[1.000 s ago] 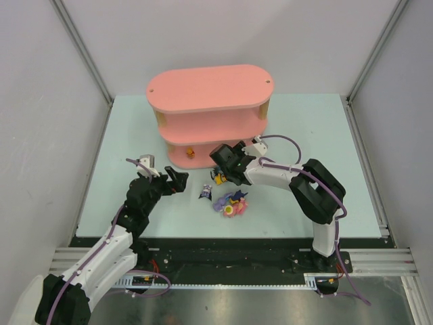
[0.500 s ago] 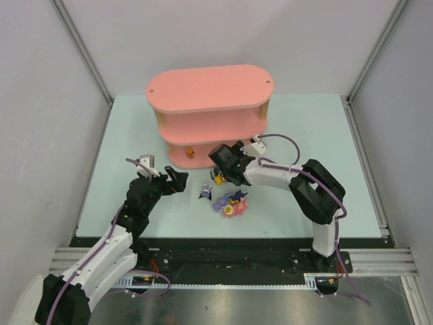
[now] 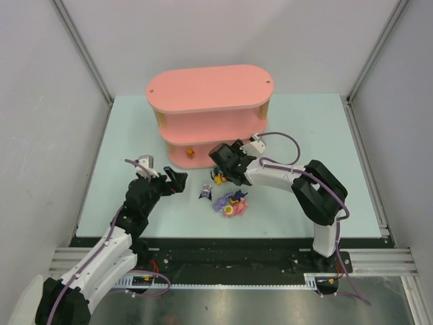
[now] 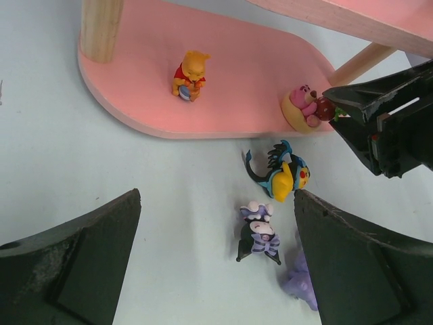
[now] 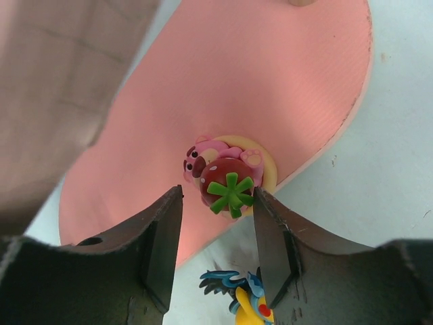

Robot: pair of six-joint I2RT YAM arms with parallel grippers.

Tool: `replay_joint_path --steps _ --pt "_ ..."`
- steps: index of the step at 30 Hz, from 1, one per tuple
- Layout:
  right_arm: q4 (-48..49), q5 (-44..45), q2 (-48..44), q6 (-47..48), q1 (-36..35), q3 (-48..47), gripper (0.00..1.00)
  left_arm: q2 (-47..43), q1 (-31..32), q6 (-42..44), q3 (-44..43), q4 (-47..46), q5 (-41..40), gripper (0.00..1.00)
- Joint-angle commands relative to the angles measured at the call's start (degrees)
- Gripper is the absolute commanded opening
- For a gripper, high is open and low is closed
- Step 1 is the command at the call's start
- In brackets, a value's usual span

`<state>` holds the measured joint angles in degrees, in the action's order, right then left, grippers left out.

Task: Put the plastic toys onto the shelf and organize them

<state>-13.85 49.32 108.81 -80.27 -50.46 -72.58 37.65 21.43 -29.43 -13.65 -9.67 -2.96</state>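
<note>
The pink three-tier shelf (image 3: 206, 88) stands at the back. My right gripper (image 3: 222, 162) is open at the bottom board's front edge (image 5: 257, 81). Its jaws straddle a pink bear toy with a strawberry (image 5: 226, 177), which rests on that board; a gap shows on the left side. An orange-yellow bear toy (image 4: 189, 74) stands on the same board. My left gripper (image 4: 216, 196) is open and empty above the table. A blue-yellow toy (image 4: 284, 175), a black-eared toy (image 4: 260, 230) and a purple toy (image 4: 301, 284) lie on the table.
A small heap of several toys (image 3: 231, 203) lies on the pale green table (image 3: 122, 149) in front of the shelf, between the two arms. Wooden posts (image 4: 101, 27) join the shelf boards. Grey walls close in the sides.
My right gripper has edged slightly upward at the shelf's bottom board. The left arm has barely moved.
</note>
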Motion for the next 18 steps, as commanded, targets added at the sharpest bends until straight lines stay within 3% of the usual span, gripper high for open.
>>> replay_joint_path --steps 1,6,14,18 --pt "2.85 1.31 -4.31 2.74 0.10 -1.69 0.52 -1.35 0.19 0.43 -2.61 0.88 -0.99 1.00" --pt "3.91 0.51 -5.54 4.42 0.10 -0.81 0.61 -2.14 0.19 0.34 -2.52 1.76 -1.26 1.00" --pt "4.09 -1.51 -8.70 8.19 0.27 2.87 0.63 -2.05 0.19 0.34 -2.61 2.29 -1.26 1.00" --pt "6.18 -2.03 -15.71 14.86 0.27 7.95 0.69 -2.84 0.19 0.42 -2.87 2.99 -1.52 1.00"
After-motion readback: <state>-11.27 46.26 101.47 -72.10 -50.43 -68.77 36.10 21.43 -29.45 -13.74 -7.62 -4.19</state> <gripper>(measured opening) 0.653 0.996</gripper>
